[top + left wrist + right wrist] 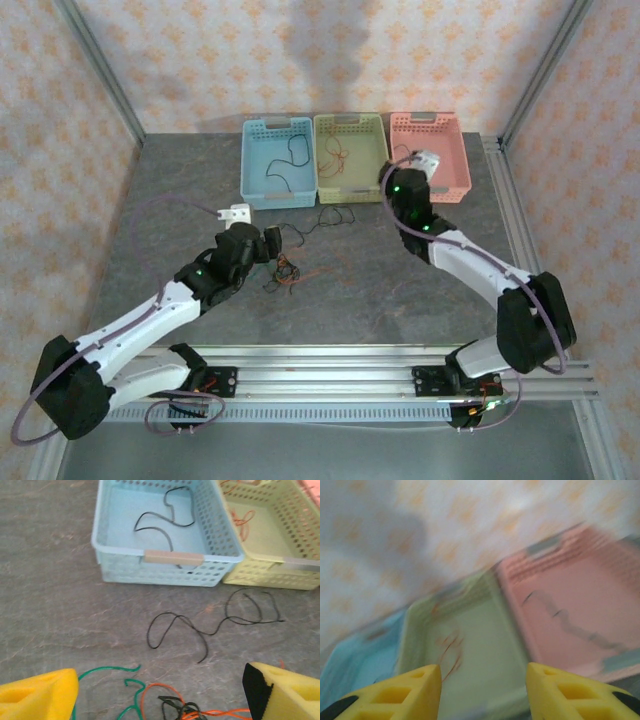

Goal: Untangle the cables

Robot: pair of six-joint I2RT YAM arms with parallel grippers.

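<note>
I'm hovering left gripper (pixel 161 680) released over the cable tangle (pixel 172 707), choosing a strand | right gripper (pixel 484 680) hanging unclenched, empty, by the baskets (pixel 350 119) for sorting.

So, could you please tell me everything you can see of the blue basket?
The blue basket is a pale blue plastic rectangle with walls full of small holes, a plain floor and a tan strip on its near rim. It stands upright on the grey table, leftmost of three, its right side apparently against the yellow basket. A thin black cable lies curled inside.
</note>
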